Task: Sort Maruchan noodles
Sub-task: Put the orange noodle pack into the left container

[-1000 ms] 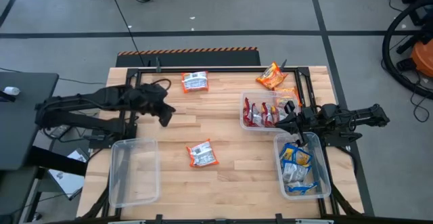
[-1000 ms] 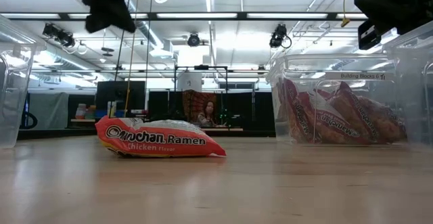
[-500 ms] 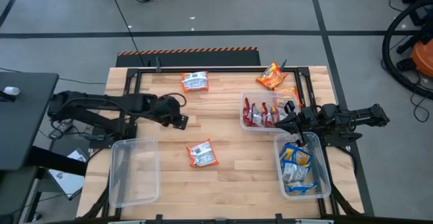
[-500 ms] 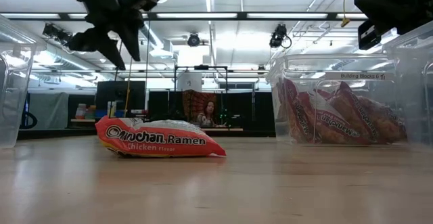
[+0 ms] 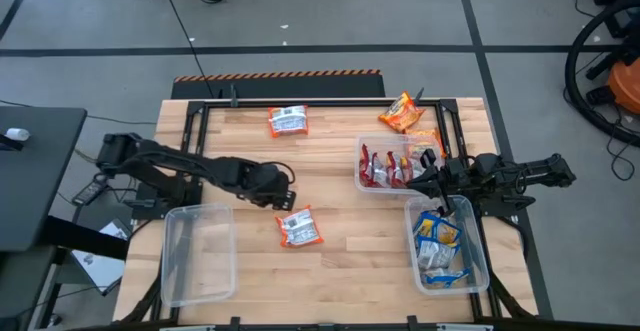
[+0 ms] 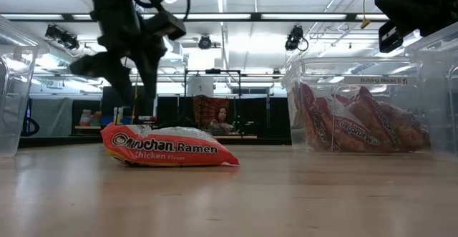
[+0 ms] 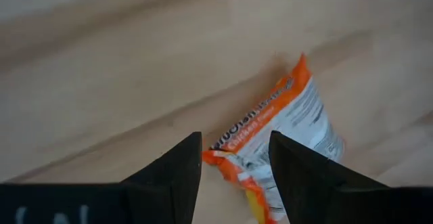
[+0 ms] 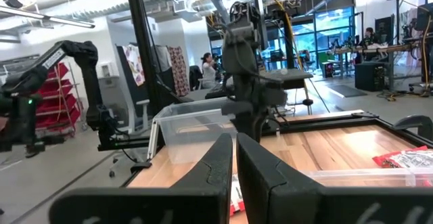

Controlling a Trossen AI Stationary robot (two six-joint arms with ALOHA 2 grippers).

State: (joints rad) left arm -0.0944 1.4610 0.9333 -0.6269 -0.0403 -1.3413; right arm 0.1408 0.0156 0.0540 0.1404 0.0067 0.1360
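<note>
Hovering open over orange ramen packet (image 5: 298,228) at centre frame: left tool (image 5: 283,199); right tool (image 5: 430,184), closed, waiting at right.

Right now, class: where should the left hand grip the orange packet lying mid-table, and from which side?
The orange packet lies flat and loose, nothing touching it. Best come straight down with the left hand, open, and pinch across its narrower width near the crimped end closest to that hand, where the crinkly film bunches.

The left arm reaches out low over the middle of the desk, its hand (image 5: 283,195) pointed down with fingers (image 7: 177,170) parted, while the right arm waits at the desk's right side, its hand (image 5: 428,178) raised with fingers (image 8: 218,163) nearly together.
</note>
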